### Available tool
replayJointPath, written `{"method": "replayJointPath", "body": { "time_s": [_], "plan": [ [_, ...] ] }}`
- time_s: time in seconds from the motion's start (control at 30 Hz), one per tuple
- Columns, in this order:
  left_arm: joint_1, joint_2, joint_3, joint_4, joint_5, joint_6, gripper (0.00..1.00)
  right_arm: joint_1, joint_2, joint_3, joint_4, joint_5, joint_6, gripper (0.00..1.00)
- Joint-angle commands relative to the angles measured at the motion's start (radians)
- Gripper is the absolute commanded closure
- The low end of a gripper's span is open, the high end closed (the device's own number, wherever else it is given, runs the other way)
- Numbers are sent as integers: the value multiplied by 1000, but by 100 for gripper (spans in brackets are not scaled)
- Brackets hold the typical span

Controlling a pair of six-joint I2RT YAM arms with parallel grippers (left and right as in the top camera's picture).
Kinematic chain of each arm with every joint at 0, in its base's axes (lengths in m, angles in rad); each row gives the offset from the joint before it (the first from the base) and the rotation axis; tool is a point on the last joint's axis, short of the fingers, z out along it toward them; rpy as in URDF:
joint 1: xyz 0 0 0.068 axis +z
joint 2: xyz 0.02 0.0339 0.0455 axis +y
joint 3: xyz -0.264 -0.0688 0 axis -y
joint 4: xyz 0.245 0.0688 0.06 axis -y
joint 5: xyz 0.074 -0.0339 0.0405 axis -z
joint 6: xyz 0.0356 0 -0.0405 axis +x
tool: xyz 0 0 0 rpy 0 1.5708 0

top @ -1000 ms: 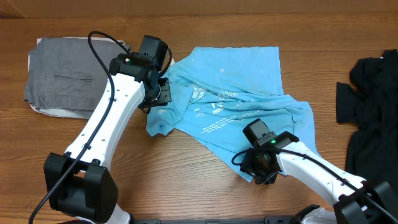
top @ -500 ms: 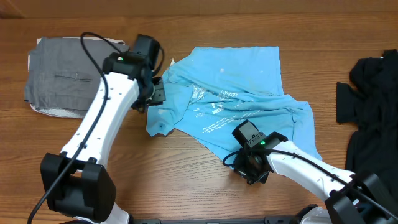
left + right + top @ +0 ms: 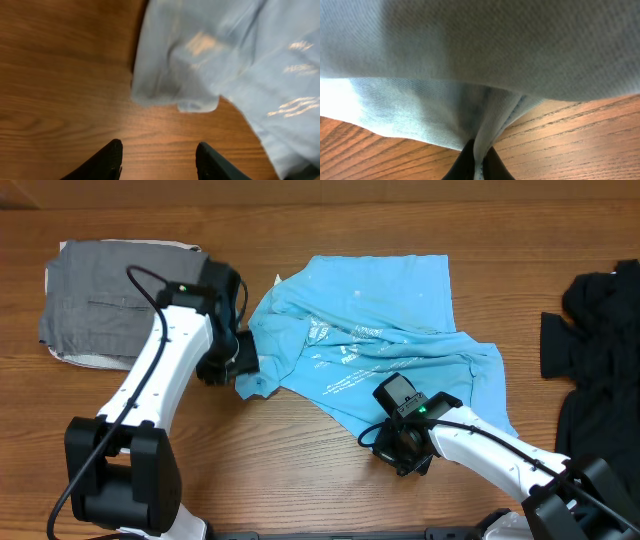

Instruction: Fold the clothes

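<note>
T-shirt (image 3: 390, 310), light blue, lies crumpled mid-table (image 3: 290, 470), spread from the far edge down toward me. It's not flat: a fold runs across the middle, and small white print (image 3: 345, 355) shows on the upper side. Bare wood shows all round it.

Over on the far right, a heap of black clothing (image 3: 600, 350) sits well apart from the shirt. At top left is a grey cloth (image 3: 110, 305), folded flat, w/ a white edge peeking out under its near side.

Now the arms. My left arm reaches in from the left, btwn the grey cloth and the shirt. Left gripper (image 3: 159, 145) is partly open w/ nothing in it, both fingers over bare wood. A bunched sleeve (image 3: 175, 90) sits just ahead of the tips, not touching. Wrist view is blurry, but the gap btwn the fingers is plain.

Right arm comes in from the bottom right corner. Right gripper (image 3: 477, 152) sits at the shirt's near edge, fingers pinched tight on a fold of blue fabric. The cloth lies across the upper part of the wrist view, w/ wood grain visible below on both sides.
</note>
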State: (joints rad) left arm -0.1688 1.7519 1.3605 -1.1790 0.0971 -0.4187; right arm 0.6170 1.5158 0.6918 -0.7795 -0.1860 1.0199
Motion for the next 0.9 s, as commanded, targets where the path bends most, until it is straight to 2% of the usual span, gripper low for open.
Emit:
{"method": "replayJointPath", "body": {
  "time_s": [0.0, 0.13, 0.3, 0.43, 0.7, 0.87],
  "plan": [
    [30, 2, -108, 71, 81, -10, 50, 8, 45, -37, 14, 39, -6, 93],
    [70, 2, -166, 154, 114, -10, 53, 8, 45, -37, 13, 39, -6, 92],
    [90, 2, -168, 187, 97, 68, 53, 8, 45, -37, 13, 39, -6, 91],
    [90, 5, -184, 215, 47, 67, 54, 8, 45, -37, 18, 39, -5, 91],
    [90, 9, -265, 309, 50, 37, 56, 8, 45, -37, 19, 37, -5, 89],
    [90, 9, -307, 376, 74, 37, 50, 8, 45, -37, 19, 37, -5, 88]
  ]
}}
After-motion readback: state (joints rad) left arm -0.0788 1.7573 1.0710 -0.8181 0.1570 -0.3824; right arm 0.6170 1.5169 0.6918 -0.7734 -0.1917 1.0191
